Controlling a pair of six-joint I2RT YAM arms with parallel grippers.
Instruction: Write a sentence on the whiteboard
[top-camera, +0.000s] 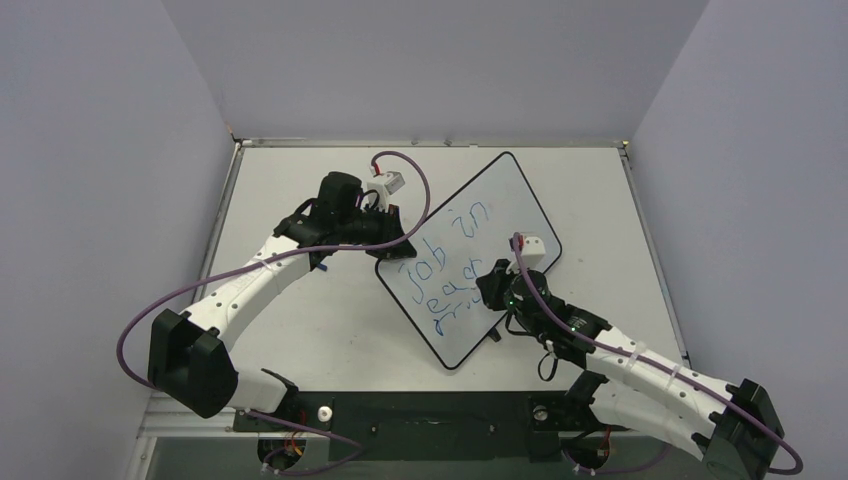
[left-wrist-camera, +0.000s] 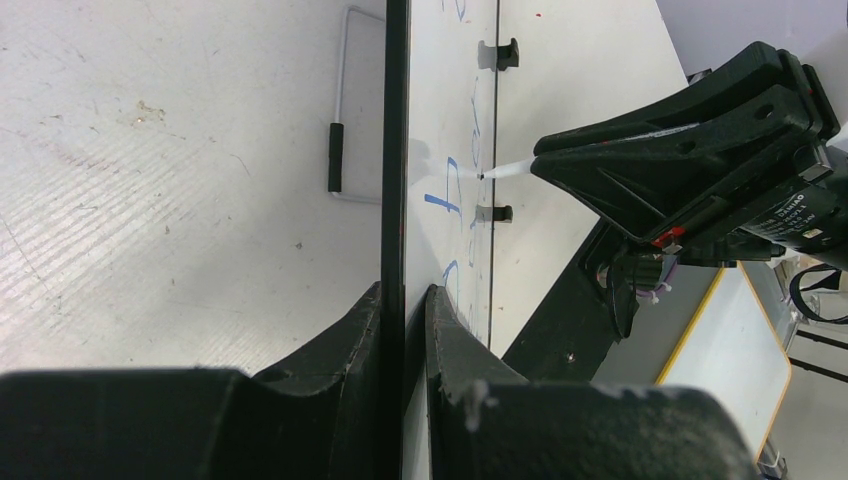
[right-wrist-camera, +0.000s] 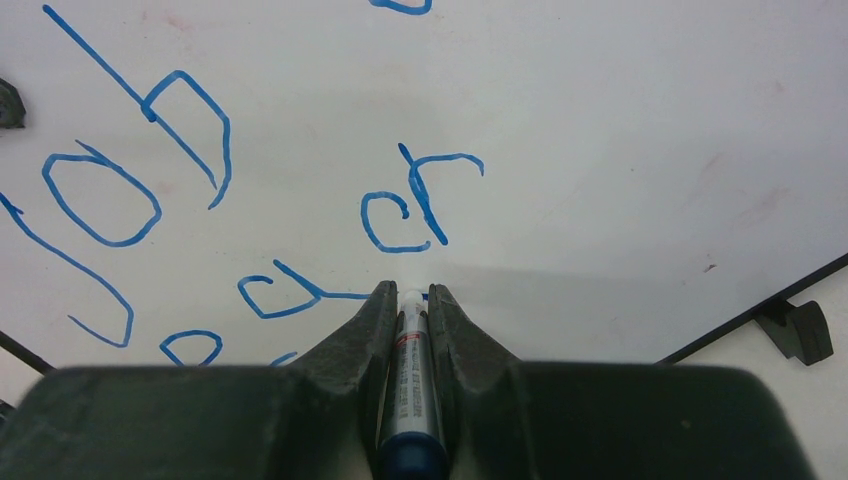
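Observation:
The whiteboard (top-camera: 505, 195) lies tilted diagonally on the table, with a black border and rounded corners. The sentence (top-camera: 440, 250) is blue wobbly lettering, "job in" with two more lines under it. My left gripper (top-camera: 395, 245) is shut on the board's left edge; in the left wrist view (left-wrist-camera: 405, 300) its jaws pinch the black border (left-wrist-camera: 395, 150). My right gripper (top-camera: 492, 288) is shut on a silver marker (right-wrist-camera: 410, 370) with a blue end. Its white tip touches the board (right-wrist-camera: 620, 130) among the lettering (right-wrist-camera: 400, 215). The marker tip also shows in the left wrist view (left-wrist-camera: 505, 170).
The white table (top-camera: 300, 330) is walled on the left, back and right. A wire stand (left-wrist-camera: 345, 110) with a black sleeve sits on the table behind the board. Small black feet (left-wrist-camera: 497, 53) stick out from the board's near edge, one also in the right wrist view (right-wrist-camera: 795, 330).

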